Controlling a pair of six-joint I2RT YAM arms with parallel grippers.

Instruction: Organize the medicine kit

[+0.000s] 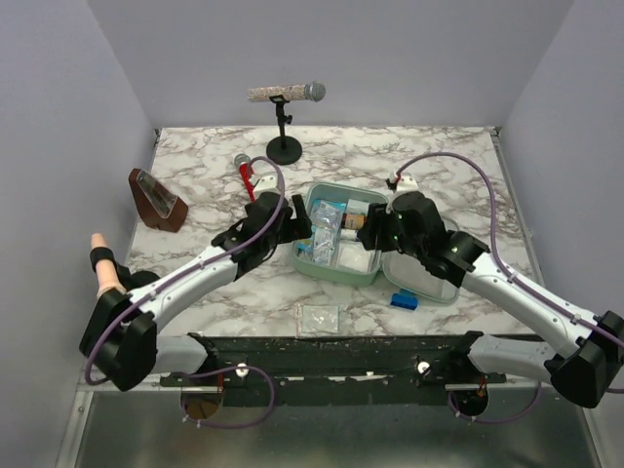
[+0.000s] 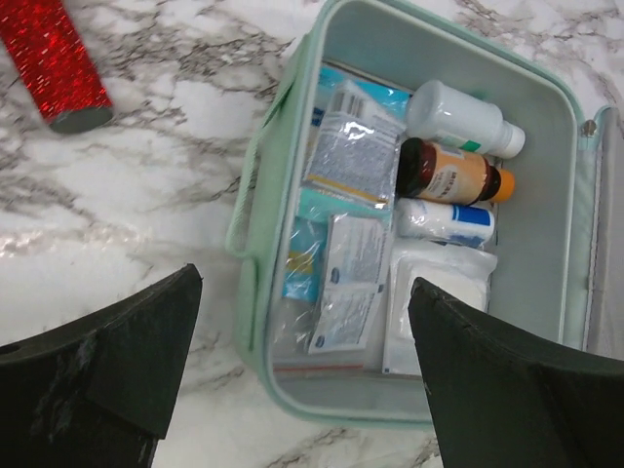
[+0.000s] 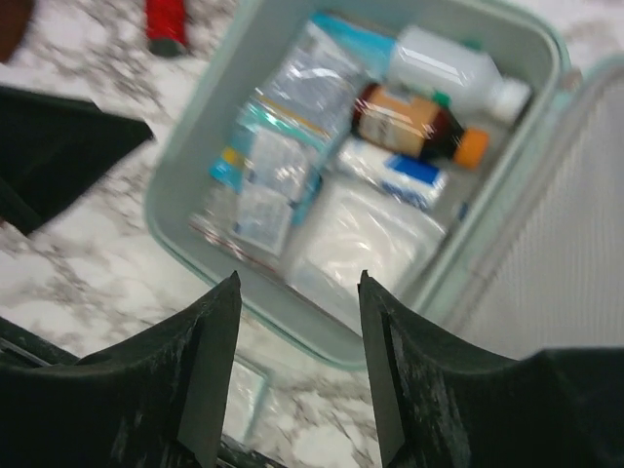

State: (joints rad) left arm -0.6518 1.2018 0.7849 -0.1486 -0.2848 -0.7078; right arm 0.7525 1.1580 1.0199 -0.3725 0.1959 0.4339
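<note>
marble table (image 1: 439, 161), bearing all items. medicine kit (image 1: 331, 275), mid-table between the two arms, lid lying open on its right. left gripper (image 2: 304, 285), claw spread wide and empty, above the kit's left rim. right gripper (image 3: 298, 283), claw spread, pinching nothing, over the kit's right rim. inside the kit: flat sachets (image 2: 351, 283) on the left; white bottle (image 2: 458, 117), brown bottle (image 2: 444, 174) with orange cap, and gauze roll (image 2: 444, 219) side by side. clear packet (image 1: 318, 317) on the table near the kit's front. blue-and-white box (image 1: 403, 300) at the lid's near edge.
</note>
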